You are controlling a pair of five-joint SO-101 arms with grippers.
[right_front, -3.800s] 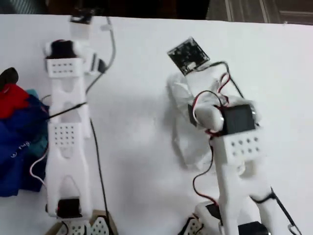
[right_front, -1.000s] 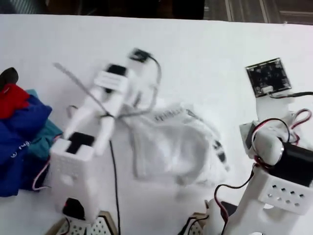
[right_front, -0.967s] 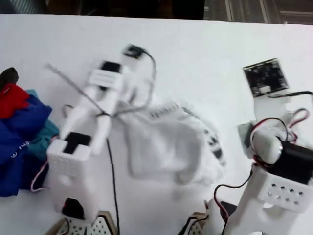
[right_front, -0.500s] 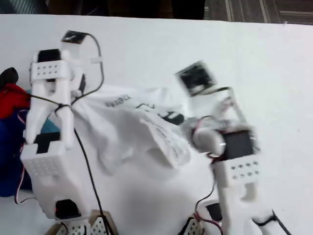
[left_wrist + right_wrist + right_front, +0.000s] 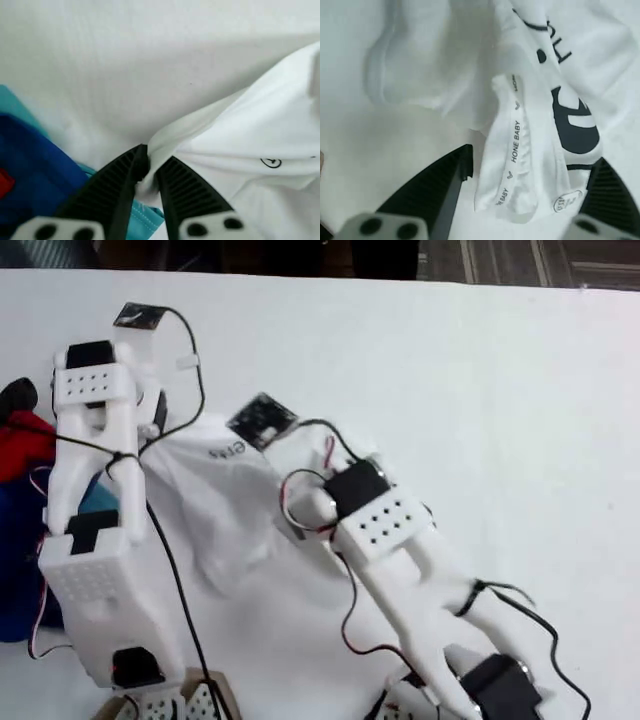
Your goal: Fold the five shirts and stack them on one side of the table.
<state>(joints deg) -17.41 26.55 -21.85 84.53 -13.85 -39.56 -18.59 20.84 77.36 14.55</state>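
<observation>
While in left jaws, shirt (image 5: pixel 215 505) farther left.

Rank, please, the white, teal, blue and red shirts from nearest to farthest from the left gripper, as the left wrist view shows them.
1. The white shirt: a fold of it is pinched in the left gripper.
2. The teal shirt: peeking out right beside the gripper.
3. The blue shirt: beyond the teal one.
4. The red shirt: farthest, a sliver past the blue one.
</observation>
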